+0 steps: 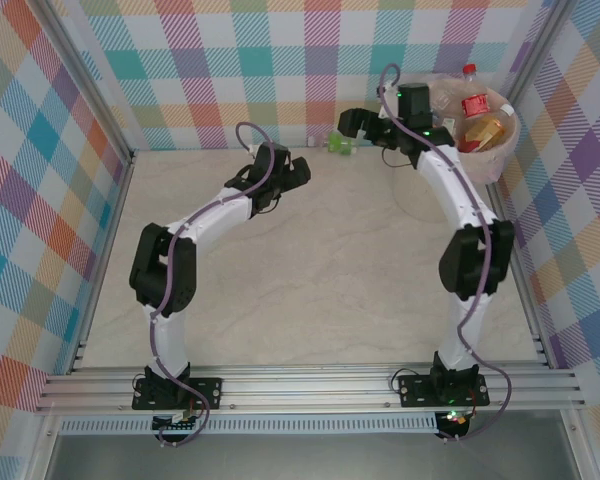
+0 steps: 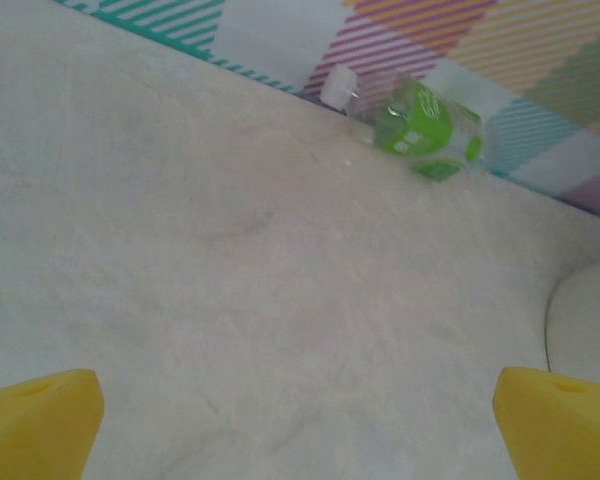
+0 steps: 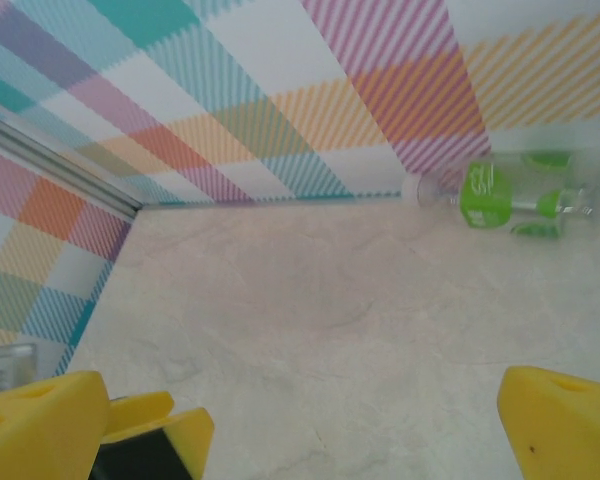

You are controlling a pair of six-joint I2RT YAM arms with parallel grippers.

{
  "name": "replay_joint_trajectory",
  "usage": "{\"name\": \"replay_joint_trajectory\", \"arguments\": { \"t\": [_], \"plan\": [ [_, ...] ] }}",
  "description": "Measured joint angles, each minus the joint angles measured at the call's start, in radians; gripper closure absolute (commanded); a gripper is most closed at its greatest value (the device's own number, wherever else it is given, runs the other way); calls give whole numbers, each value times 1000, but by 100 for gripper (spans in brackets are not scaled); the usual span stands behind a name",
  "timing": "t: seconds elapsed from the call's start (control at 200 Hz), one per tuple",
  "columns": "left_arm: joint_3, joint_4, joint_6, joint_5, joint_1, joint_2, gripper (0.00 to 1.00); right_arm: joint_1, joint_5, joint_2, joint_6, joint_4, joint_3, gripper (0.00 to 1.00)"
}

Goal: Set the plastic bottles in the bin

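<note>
While both claws hang released above the pale worktop (image 1: 310,300), one green-labelled bottle (image 1: 340,146) lies on its side at the foot of the checked far wall (image 1: 280,70), outside the bin (image 1: 500,162). From above, the bin stands in the far right corner, lined with thin clear plastic. Several bottles are inside it: a red-capped bottle (image 1: 470,92) stands tallest, and orange and yellow ones (image 1: 488,130) sit lower beside it. The right claw (image 1: 352,122) hovers just left of the bin and close to the green-labelled bottle, apart from it. The left claw (image 1: 300,172) sits farther left and nearer the arm bases. Seen from the left wrist, the yellow fingertips (image 2: 40,420) stand wide apart in the bottom corners with bare worktop between them. Up ahead, the clear bottle rests against the wall, capped in white at its left end. The right wrist view has its own yellow fingertips (image 3: 40,420) spread just as wide and gripping nothing. The same bottle lies lengthwise along the wall's foot at the upper right, well beyond the fingers. Neither claw touches a bottle.
</note>
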Motion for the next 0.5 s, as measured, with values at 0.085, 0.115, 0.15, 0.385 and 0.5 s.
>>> {"name": "replay_joint_trajectory", "arguments": {
  "t": [0.085, 0.115, 0.15, 0.385, 0.5],
  "plan": [
    [112, 2, -10, 0, 17, 92, 0, 20, 45, 114, 50, 4, 90, 0],
    [151, 0, -12, 0, 22, 122, 0, 26, 65, 153, 67, 3, 123, 0],
    [194, -3, -14, 0, 28, 157, 0, 32, 89, 200, 89, 2, 167, 0],
    [395, 5, -16, 52, 74, 317, 0, 49, 243, 486, 192, -4, 465, 0],
    [499, 37, -10, 92, 92, 403, 0, 48, 316, 572, 222, 5, 539, 0]
  ]
}}
